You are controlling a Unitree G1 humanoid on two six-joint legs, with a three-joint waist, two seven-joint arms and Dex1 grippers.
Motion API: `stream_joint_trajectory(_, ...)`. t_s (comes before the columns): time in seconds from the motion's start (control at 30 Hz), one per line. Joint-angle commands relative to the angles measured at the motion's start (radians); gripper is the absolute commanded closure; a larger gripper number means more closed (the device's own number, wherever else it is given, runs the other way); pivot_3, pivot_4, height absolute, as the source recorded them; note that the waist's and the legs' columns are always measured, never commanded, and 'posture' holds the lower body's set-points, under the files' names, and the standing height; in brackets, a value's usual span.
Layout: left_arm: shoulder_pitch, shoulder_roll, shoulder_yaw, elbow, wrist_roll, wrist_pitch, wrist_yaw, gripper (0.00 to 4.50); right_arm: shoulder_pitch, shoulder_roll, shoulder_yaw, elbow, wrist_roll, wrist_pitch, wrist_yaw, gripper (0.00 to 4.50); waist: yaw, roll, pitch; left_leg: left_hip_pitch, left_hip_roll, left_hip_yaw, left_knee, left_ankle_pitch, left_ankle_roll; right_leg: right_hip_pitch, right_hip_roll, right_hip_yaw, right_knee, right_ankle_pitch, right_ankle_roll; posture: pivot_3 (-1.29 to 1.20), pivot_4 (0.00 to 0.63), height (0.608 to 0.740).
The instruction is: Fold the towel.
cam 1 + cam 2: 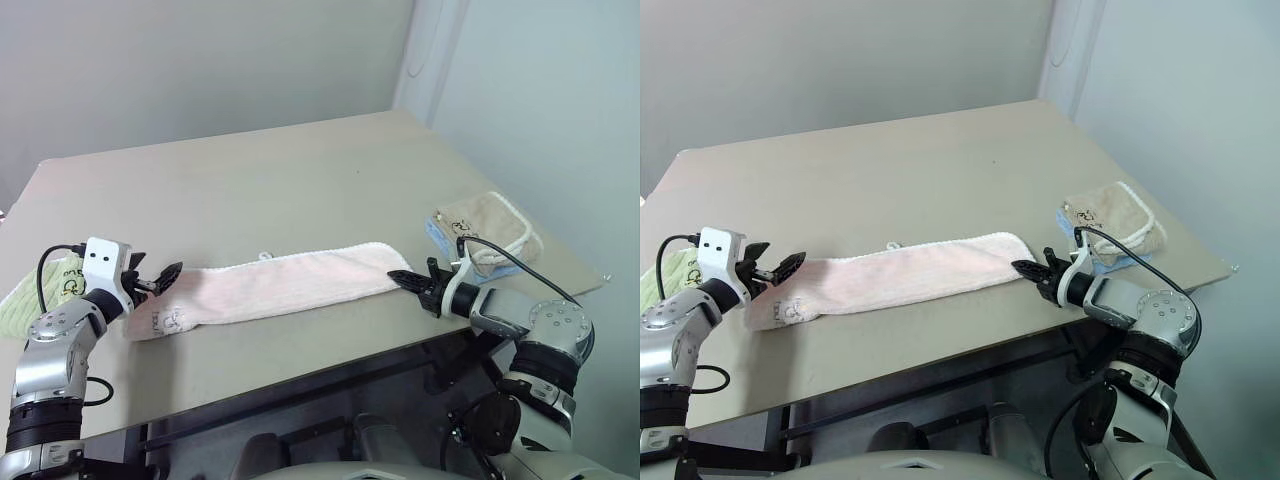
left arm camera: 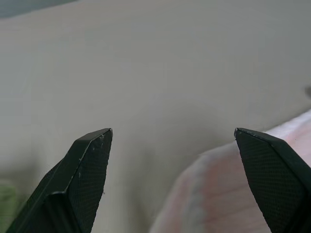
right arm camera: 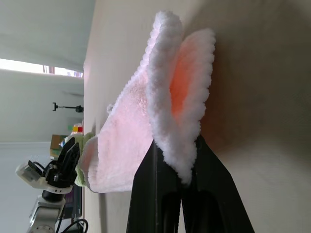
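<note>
The towel [image 1: 270,285] is a pale pink strip with white edging, lying lengthwise across the near part of the table [image 1: 300,170]. A small dark logo marks its left end. My right gripper [image 1: 405,278] is shut on the towel's right end. In the right wrist view its fingers [image 3: 150,189] pinch the white-edged corner [image 3: 165,97], which is lifted off the table. My left gripper [image 1: 160,278] stands open just over the towel's left end, holding nothing. In the left wrist view the pink cloth [image 2: 228,194] lies under and past one of the spread fingertips [image 2: 97,145].
A beige folded towel [image 1: 487,225] lies on a blue cloth near the table's right edge. Beyond my left arm, a green towel [image 1: 30,300] sits at the left edge. The table's front edge runs just below the pink strip.
</note>
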Motion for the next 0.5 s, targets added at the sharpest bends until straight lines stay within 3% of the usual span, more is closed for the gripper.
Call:
stream_joint_trajectory(0.03,-0.031,0.014,-0.002,0.017,0.045,-0.053,0.031,0.27,-0.007,-0.012,0.002,-0.049,0.017,0.001,0.021,4.44,0.000,0.000,0.000,0.000,0.000,0.000,0.000,0.000,0.000,0.000,0.000,0.000,0.000,0.000,0.000,0.00,0.000,0.740)
stream_joint_trajectory(0.27,-0.070,-0.007,0.034,0.024,0.004,-0.029,0.041,0.27,-0.022,-0.055,-0.005,-0.037,0.012,-0.010,0.048,4.44,0.002,0.000,0.000,0.000,0.000,0.000,0.000,0.000,0.000,0.000,0.000,0.000,0.000,0.000,0.000,0.00,0.000,0.740)
stream_joint_trajectory(0.5,-0.082,0.012,0.083,0.002,-0.061,0.038,0.031,0.27,0.010,-0.180,0.045,-0.019,-0.008,-0.024,0.151,4.44,0.001,0.000,0.000,0.000,0.000,0.000,0.000,0.000,0.000,0.000,0.000,0.000,-0.001,0.000,0.000,0.00,0.000,0.740)
